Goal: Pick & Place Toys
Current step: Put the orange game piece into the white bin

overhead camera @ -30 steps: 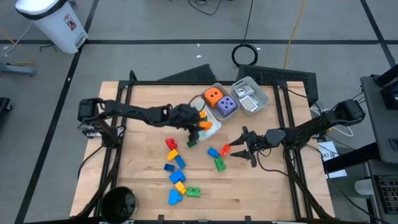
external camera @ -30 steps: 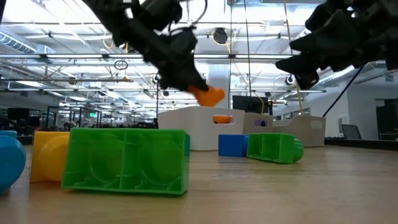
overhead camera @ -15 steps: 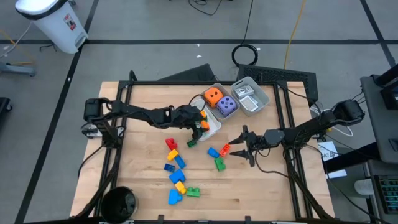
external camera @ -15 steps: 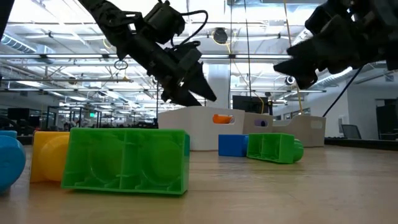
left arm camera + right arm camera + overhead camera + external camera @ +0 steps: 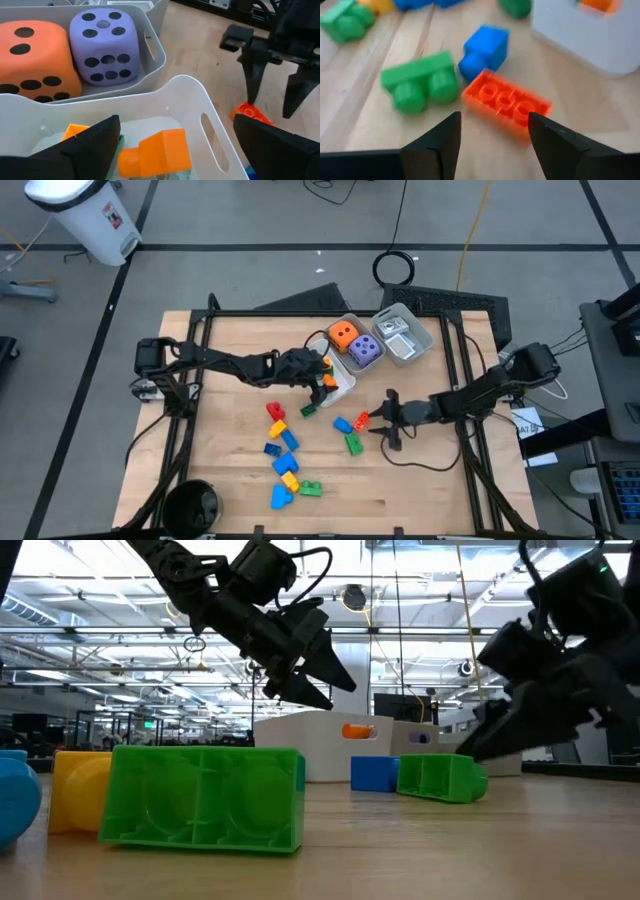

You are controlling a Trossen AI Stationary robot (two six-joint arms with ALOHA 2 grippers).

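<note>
High view: I see my left gripper (image 5: 328, 380) over the white plastic tray (image 5: 343, 387) at the middle of the wooden table (image 5: 220, 440), its fingers spread wide and holding nothing. Just beyond it, the next tray carries an orange dotted die (image 5: 343, 335) and a purple dotted die (image 5: 364, 350). My right gripper (image 5: 378, 423) sits low on the opposite side, partly open, and empty, with a small orange plastic brick (image 5: 362, 419) right at its fingertips. A blue brick (image 5: 342, 424) and a green brick (image 5: 354, 444) lie just past that one. More red, yellow, blue and green bricks are scattered nearer the table's front edge, away from both grippers.

Low view: the left gripper hangs open above the white tray's rim, where a bit of orange shows. A large green brick (image 5: 205, 798) fills the foreground.

Left wrist view: directly below my open fingers, an orange block (image 5: 156, 152) rests inside the white tray. Both dice sit in the tray beyond. The right gripper stands farther off, over the orange brick.

Right wrist view: the orange studded brick (image 5: 506, 103) lies on the wood just ahead of my parted fingers, not between them, touching the blue brick.
</note>
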